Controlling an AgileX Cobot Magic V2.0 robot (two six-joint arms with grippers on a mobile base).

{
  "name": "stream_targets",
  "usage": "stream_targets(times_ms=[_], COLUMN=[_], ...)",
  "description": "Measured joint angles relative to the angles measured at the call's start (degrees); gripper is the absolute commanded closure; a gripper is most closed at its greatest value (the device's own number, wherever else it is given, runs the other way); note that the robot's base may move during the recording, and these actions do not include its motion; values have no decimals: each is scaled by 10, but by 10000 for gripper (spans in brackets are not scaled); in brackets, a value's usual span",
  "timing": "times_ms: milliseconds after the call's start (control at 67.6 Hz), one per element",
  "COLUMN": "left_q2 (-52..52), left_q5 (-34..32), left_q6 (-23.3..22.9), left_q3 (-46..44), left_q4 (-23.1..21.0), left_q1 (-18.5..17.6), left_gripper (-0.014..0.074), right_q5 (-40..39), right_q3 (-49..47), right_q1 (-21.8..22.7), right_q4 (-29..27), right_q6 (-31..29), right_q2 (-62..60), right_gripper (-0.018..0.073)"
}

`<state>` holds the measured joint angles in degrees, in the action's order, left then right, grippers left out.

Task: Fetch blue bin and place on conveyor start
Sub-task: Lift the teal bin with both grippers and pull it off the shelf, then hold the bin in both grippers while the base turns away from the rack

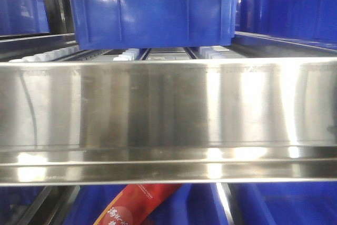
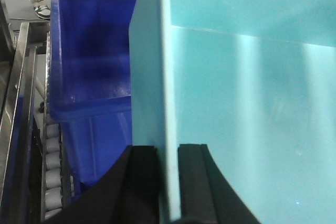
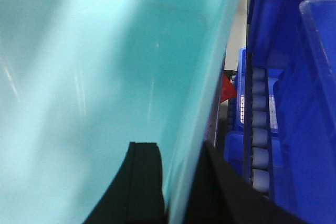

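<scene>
Ahead I see one steel shelf rail point(image 1: 168, 114) with three dark blue crates point(image 1: 152, 9) behind it. At my left wrist, my two left fingers point(image 2: 194, 177) pinch a wall of the single blue bin point(image 2: 252, 103), close beside one dark crate. At my right wrist, my two right fingers point(image 3: 144, 182) pinch a wall of the bin too, with one row of rollers point(image 3: 260, 129) alongside.
</scene>
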<state>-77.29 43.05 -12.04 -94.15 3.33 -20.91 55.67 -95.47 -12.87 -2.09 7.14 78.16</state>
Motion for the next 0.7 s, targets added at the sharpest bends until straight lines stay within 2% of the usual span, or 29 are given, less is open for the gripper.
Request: stream_targets(times_ms=[696], left_q2=[-1], left_q5=[-2], left_q6=[0], left_q3=[0], left_q4=[0], left_q1=[0], left_gripper=[708], right_q5=[0], right_q3=[0], right_q1=[0], right_q4=[0], right_q6=[1], right_q2=[0], right_gripper=[711])
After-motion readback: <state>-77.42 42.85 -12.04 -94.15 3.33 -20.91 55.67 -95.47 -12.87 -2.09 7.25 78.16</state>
